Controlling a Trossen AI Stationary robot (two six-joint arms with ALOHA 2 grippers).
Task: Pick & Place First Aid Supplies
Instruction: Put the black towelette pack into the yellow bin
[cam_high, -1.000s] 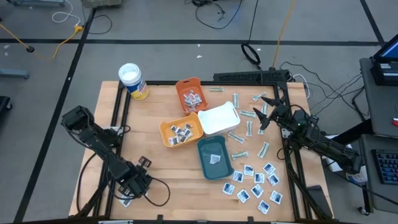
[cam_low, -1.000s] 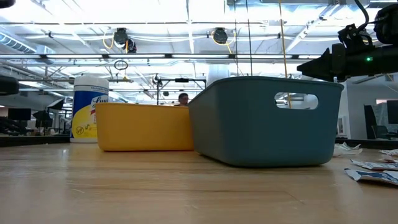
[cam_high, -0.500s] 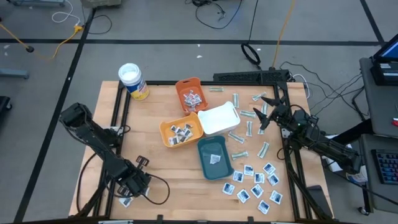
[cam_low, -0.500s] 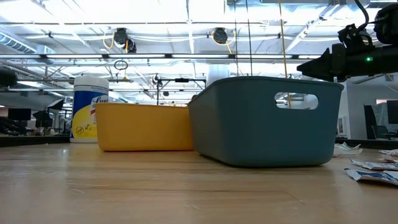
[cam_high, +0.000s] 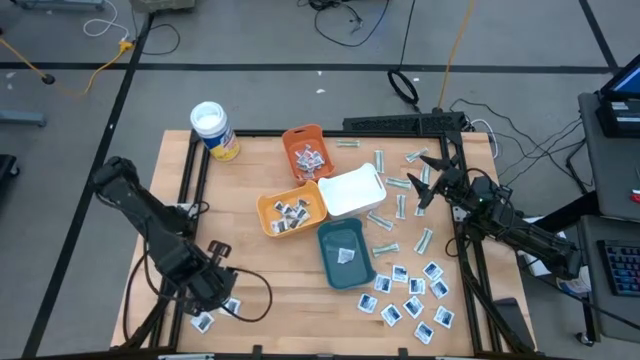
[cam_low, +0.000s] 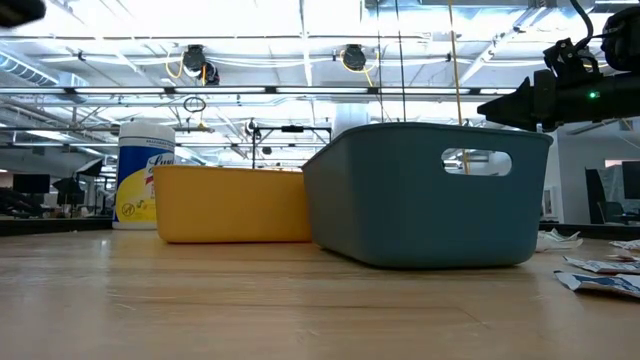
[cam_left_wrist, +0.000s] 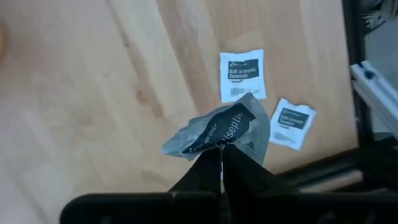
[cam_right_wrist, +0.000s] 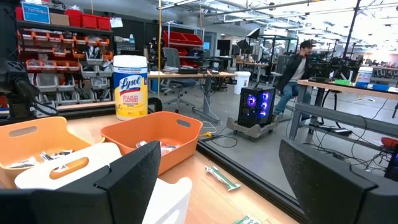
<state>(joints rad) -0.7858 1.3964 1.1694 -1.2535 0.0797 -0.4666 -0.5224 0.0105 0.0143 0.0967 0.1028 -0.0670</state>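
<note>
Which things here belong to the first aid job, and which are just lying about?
Job:
- sachet pinched in the left gripper
- two sachets on the table below it
- sachets and strips near the open right gripper
- orange trays, white tray, teal tray

Lying about:
- canister
- cables on the floor

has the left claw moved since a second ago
Yes. In the high view the left claw, shut on a sachet, has risen off the table's near edge.
</note>
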